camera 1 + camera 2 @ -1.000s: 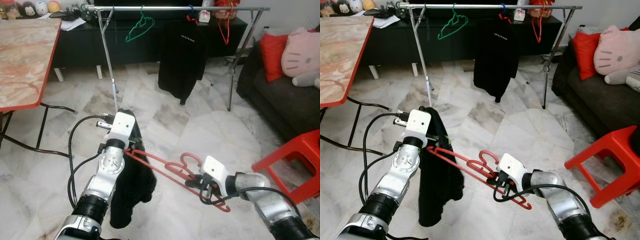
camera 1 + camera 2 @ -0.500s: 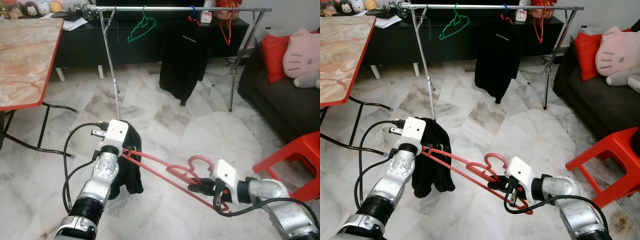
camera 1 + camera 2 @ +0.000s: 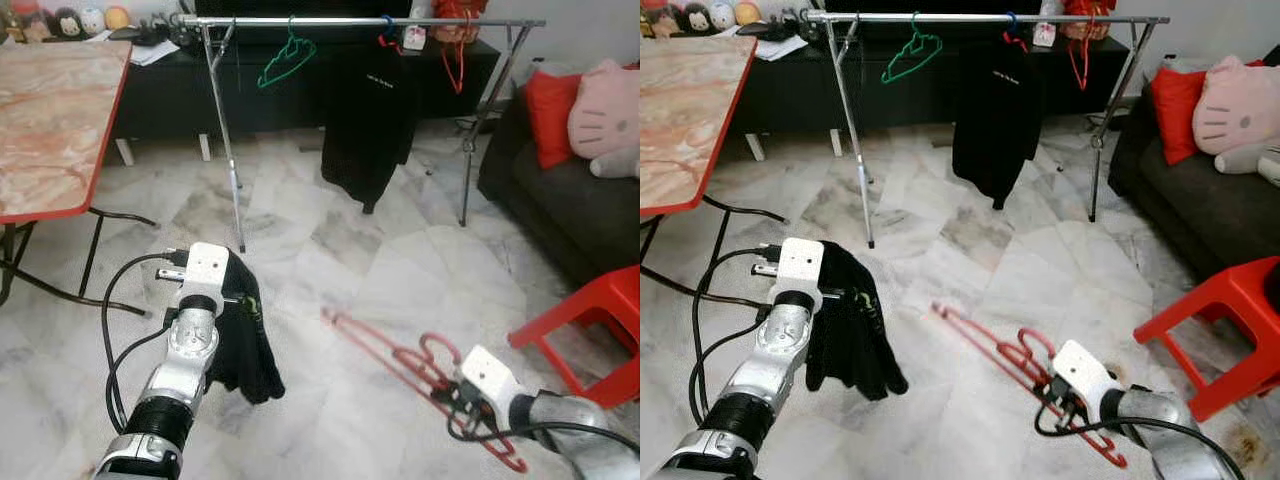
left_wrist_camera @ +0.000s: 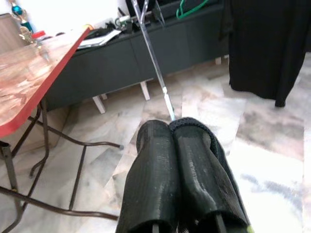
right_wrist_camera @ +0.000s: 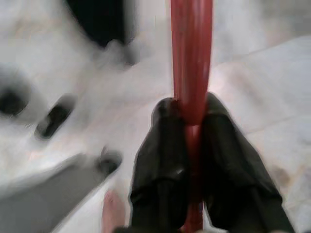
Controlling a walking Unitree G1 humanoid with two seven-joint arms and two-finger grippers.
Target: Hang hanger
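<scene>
My right gripper (image 3: 456,392) is shut on a red hanger (image 3: 395,352) low over the floor at the front right. In the right wrist view the red hanger (image 5: 192,58) runs straight out between the fingers (image 5: 163,145). The hanger's long end points back toward the left and is free of cloth. My left gripper (image 4: 170,128) is shut on a black garment (image 3: 252,350), which hangs bunched from it at the front left. A clothes rail (image 3: 340,20) stands across the back of the room.
On the rail hang a green hanger (image 3: 283,60), a black shirt (image 3: 365,110) and a red hanger (image 3: 453,62). A red-edged table (image 3: 50,110) is at the left. A dark sofa (image 3: 560,210) and a red stool (image 3: 590,320) are at the right.
The red hanger, which ran into the black garment, has been drawn out to the right by my right gripper. My left arm has moved left with the garment.
</scene>
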